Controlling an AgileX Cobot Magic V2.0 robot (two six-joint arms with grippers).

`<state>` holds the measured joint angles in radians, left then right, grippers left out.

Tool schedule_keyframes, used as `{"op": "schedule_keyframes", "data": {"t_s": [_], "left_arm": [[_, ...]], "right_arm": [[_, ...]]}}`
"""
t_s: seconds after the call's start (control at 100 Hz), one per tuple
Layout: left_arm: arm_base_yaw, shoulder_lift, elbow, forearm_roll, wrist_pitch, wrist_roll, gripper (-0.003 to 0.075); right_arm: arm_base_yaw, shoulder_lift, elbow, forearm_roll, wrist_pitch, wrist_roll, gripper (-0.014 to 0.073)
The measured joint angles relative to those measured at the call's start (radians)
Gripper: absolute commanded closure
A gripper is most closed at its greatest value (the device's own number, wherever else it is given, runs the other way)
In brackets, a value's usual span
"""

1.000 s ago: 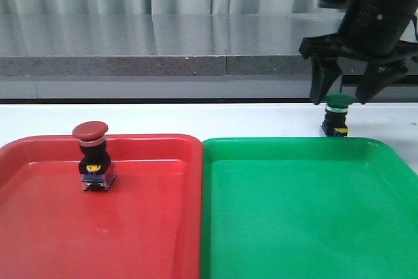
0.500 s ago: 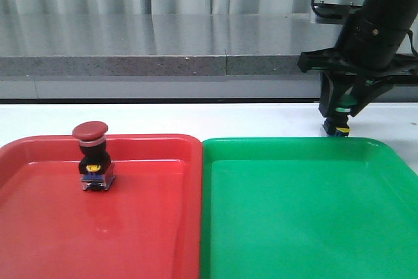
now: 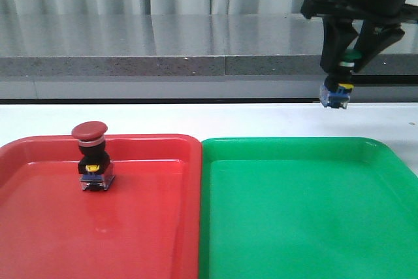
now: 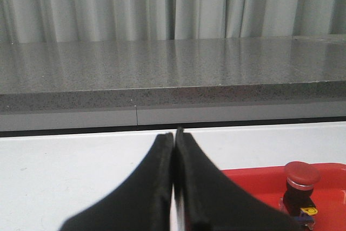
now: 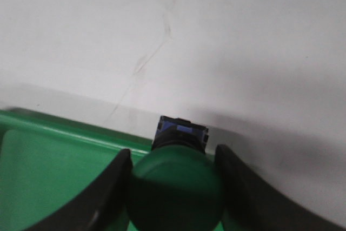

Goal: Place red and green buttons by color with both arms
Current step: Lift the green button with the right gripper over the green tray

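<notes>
The red button [image 3: 91,155] stands upright in the red tray [image 3: 150,227], towards its back left; it also shows in the left wrist view [image 4: 301,181]. My right gripper [image 3: 344,63] is shut on the green button [image 3: 338,89] and holds it in the air above the white table, behind the green tray's [image 3: 300,227] back right edge. In the right wrist view the fingers [image 5: 111,187] clamp the green cap [image 5: 175,193] from both sides. My left gripper [image 4: 174,136] is shut and empty, over the white table to the left of the red tray [image 4: 254,179]; it is out of the front view.
The two trays lie side by side at the front, red on the left and green on the right. A grey stone ledge [image 3: 163,63] runs along the back of the white table [image 3: 196,119], with a curtain behind it.
My right gripper came down around the green button, shut on it and lifted it off the table. The red button has not moved.
</notes>
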<state>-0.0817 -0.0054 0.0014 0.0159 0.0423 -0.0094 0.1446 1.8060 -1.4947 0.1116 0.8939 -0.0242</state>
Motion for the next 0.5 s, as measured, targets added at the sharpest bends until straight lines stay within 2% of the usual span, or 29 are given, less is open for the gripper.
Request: {"op": "schedule_keyframes", "data": {"t_s": [0.19,0.5], "left_arm": [[0.0,0.0,0.0,0.0,0.0,0.0,0.0739],[0.0,0.0,0.0,0.0,0.0,0.0,0.0739]], "right_arm": [[0.057,-0.107,0.029,0.0,0.023,0.024,0.0347],[0.108,-0.284,0.248,-0.009,0.027,0.105,0.0347]]}}
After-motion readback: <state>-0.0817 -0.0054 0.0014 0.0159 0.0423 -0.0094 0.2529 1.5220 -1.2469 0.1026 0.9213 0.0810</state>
